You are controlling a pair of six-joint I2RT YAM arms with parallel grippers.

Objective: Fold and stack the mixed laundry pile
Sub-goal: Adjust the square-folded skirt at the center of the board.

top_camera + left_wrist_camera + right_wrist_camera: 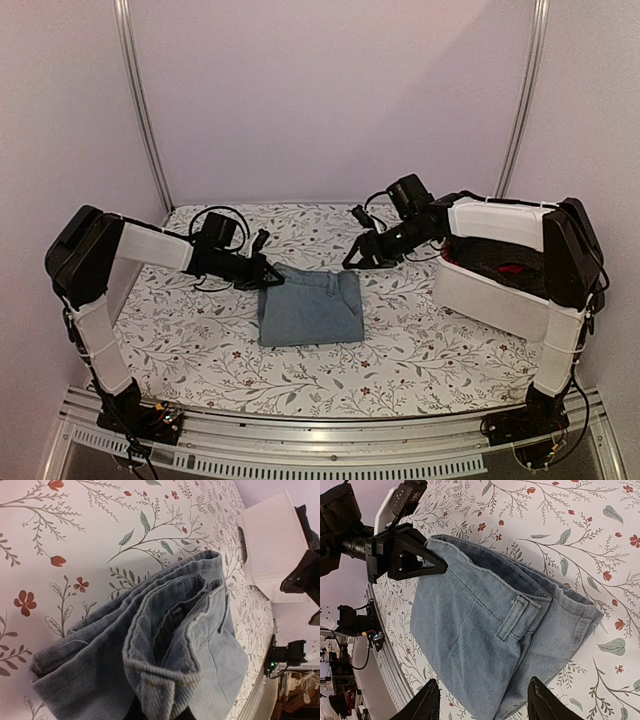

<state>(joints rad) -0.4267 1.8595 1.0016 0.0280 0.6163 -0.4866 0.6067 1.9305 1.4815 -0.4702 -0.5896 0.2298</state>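
Note:
A light blue denim piece (pixel 310 305) lies folded in a rectangle mid-table on the floral cover. My left gripper (pixel 268 272) is at its far left corner, shut on the waistband (pixel 165 675), which fills the bottom of the left wrist view and hides the fingers. It also shows in the right wrist view (pixel 440 567), jaws closed to a point at the denim edge. My right gripper (pixel 358 255) hovers open and empty above the far right corner; its fingertips (pixel 427 692) are well above the denim (pixel 485 630). Dark cloth (pixel 480 252) and red cloth (pixel 512 268) lie in the bin.
A white plastic bin (pixel 490 295) stands at the right under my right arm and also shows in the left wrist view (pixel 272 545). The floral table cover (pixel 200 340) spreads around the denim. Metal rails run along the near edge.

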